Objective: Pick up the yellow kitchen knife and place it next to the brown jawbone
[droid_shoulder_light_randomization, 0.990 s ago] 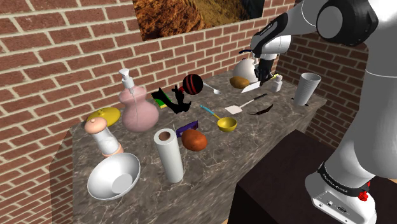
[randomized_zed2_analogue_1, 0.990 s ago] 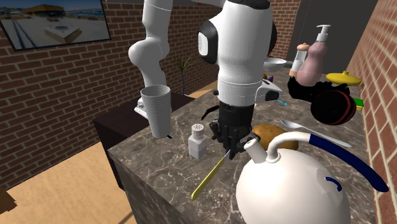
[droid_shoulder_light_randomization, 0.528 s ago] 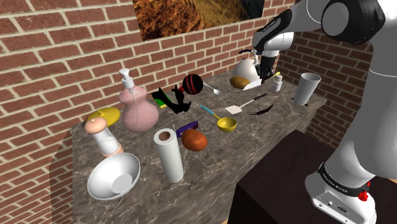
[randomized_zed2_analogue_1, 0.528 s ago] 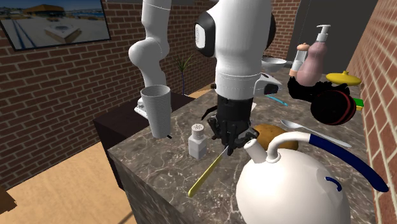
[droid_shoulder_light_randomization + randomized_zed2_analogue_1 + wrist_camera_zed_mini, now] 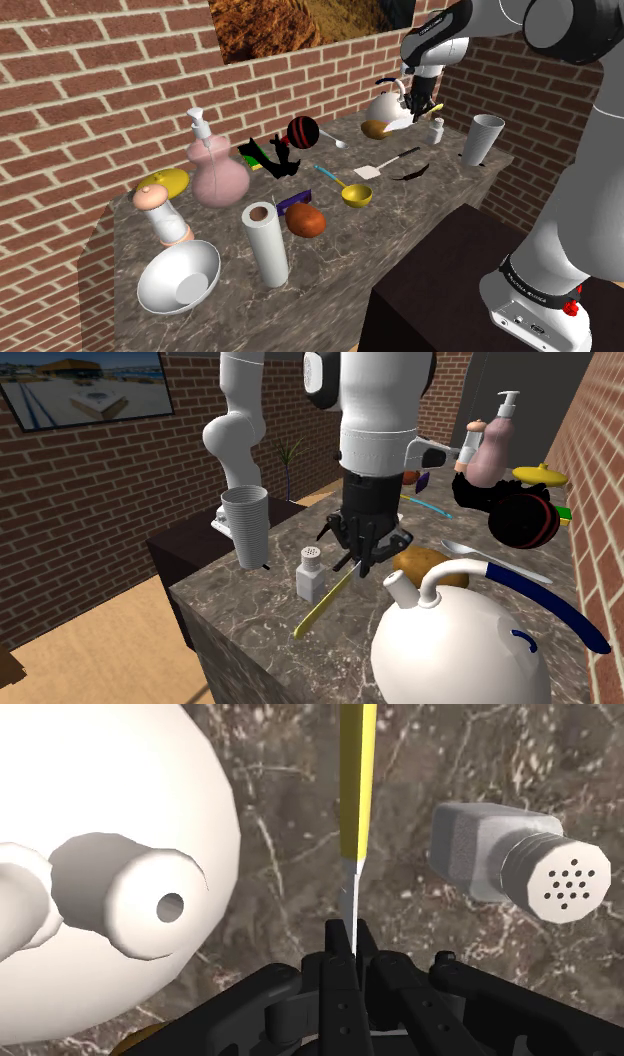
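End effector (image 5: pixel 352 939) clamped on yellow knife (image 5: pixel 356 784) at its grey end, hanging over marbled surface (image 5: pixel 290 834) between white kettle (image 5: pixel 110 824) and shaker (image 5: pixel 500 859).

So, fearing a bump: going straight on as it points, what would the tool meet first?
Likely the counter, with the knife the tool clasps touching first, between kettle and shaker; depth is unclear.

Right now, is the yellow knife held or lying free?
Held: the gripper is shut on the grey blade of the knife; its yellow handle sticks out about level above the counter.
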You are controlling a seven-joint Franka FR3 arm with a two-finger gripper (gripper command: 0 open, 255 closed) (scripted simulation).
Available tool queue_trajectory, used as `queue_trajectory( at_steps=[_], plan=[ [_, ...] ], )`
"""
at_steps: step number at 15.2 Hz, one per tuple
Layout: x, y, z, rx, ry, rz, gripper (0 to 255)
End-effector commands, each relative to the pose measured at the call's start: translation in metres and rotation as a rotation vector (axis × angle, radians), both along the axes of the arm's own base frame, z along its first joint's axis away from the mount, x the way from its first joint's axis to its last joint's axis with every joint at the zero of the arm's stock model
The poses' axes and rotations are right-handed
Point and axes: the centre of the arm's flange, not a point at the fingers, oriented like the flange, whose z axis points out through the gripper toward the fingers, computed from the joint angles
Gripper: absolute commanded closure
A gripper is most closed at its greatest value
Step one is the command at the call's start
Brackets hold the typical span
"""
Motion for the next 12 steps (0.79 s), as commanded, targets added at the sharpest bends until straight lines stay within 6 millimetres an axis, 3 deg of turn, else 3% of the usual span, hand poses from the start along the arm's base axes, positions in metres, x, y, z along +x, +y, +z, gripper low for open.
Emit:
queue_trajectory(
  at_steps=[1, 12],
  plan=[
    [-0.001, 0.000, 0.011, 0.000, 0.000, 0.000, 255],
    [-0.001, 0.000, 0.069, 0.000, 0.000, 0.000, 255]
  ],
)
